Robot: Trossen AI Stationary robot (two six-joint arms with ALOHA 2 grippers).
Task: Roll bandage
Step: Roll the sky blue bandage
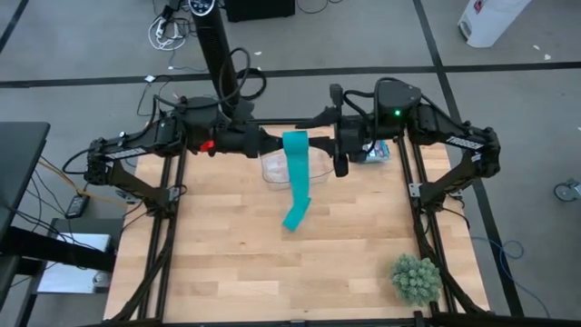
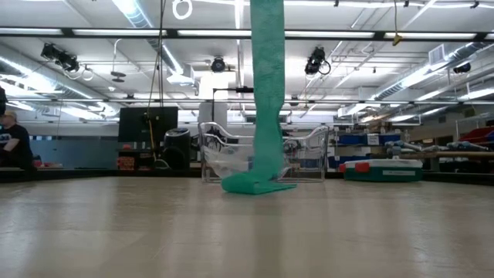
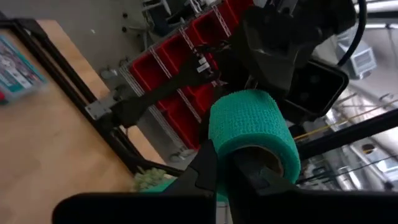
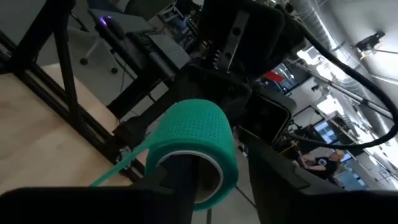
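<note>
The teal bandage is partly wound into a roll (image 1: 295, 140) held high above the table's far middle, between my two grippers. Its loose ribbon (image 2: 268, 85) hangs straight down, and the free end (image 2: 251, 185) lies crumpled on the wooden table. My left gripper (image 3: 227, 171) comes level from the left and is shut on the roll. From the right, my right gripper (image 4: 233, 177) stands open, level with the roll. One of its fingers (image 4: 186, 177) is in the roll's hollow core; the other (image 4: 280, 180) stands outside, apart from the roll. My left gripper pinches the roll's wall at its left end (image 3: 239, 149), one finger inside the hollow core and one outside. The fingers come level from the table's left, along the roll's axis. The roll is lifted clear, its axis level, with the ribbon hanging slack below. My right gripper has one finger in the core at the roll's right end (image 4: 208, 171); whether it touches the inner wall I cannot tell.
A clear plastic container (image 1: 290, 169) stands on the table under the roll, behind the ribbon's end. A teal and white box (image 1: 377, 151) lies at the far right. A small green plant (image 1: 416, 278) sits at the near right corner. A person sits far off in the room (image 2: 11, 143).
</note>
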